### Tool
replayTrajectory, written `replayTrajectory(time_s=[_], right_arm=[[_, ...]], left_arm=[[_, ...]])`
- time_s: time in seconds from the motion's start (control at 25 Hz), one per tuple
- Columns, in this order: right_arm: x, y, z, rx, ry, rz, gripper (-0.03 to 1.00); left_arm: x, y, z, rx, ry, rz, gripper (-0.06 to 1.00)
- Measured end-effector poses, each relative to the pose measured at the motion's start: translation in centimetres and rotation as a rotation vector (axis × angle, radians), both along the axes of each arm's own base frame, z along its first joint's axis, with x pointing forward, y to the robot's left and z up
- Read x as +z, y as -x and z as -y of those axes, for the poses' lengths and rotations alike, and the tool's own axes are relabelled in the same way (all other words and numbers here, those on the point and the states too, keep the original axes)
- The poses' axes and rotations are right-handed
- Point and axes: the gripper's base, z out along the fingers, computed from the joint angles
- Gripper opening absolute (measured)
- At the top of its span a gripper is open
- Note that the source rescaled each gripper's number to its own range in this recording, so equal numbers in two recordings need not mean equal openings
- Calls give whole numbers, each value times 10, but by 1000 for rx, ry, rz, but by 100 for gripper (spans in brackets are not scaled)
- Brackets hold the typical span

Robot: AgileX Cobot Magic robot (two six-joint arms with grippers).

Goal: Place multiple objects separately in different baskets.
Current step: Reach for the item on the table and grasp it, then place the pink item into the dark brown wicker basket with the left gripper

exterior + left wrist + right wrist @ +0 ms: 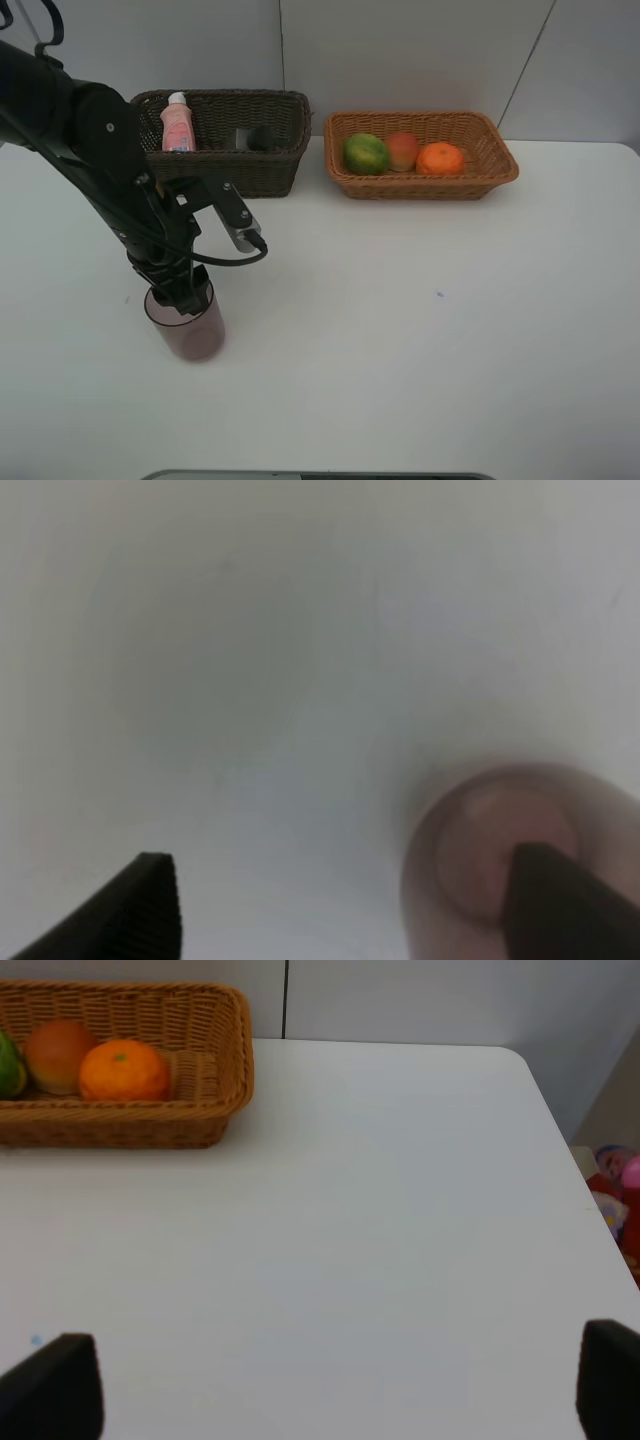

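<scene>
The translucent mauve cup [186, 325] stands upright on the white table at the front left. My left gripper [180, 288] is right over its rim. In the left wrist view the gripper [345, 910] is open, with one finger [560, 905] inside the cup [470, 850] and the other finger beside the cup. The dark brown basket [250, 175] holds the pink bottle [177, 125] and a dark grey-black object [256, 138]. The light tan basket [420, 186] holds the green fruit [366, 153], the red-orange fruit [402, 150] and the orange [440, 158]. My right gripper [330, 1385] is open and empty over bare table.
Both baskets stand side by side at the back of the table by the wall. The right wrist view shows the tan basket [120, 1128] with the orange [123, 1070], and the table's right edge [570, 1150] with coloured clutter beyond it.
</scene>
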Motion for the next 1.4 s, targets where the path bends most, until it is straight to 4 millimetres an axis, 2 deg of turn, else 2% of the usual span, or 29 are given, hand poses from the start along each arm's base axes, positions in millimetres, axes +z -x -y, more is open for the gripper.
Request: replayTrajectory(time_s=[0.16, 0.2, 0.24, 1.12, 1.2, 1.4], right_arm=[[0, 0, 0, 0, 0, 0, 100], [0, 0, 0, 0, 0, 0, 100], [0, 0, 0, 0, 0, 0, 100], [0, 0, 0, 0, 0, 0, 100], [0, 0, 0, 0, 0, 0, 100], [0, 0, 0, 0, 0, 0, 100]], left_arm=[[0, 0, 0, 3, 2, -1, 12], [0, 0, 0, 4, 2, -6, 3], [0, 0, 0, 5, 3, -4, 0], [2, 0, 0, 6, 7, 3, 0], [9, 0, 0, 6, 20, 26, 0], [41, -1, 0, 50, 76, 109, 0]])
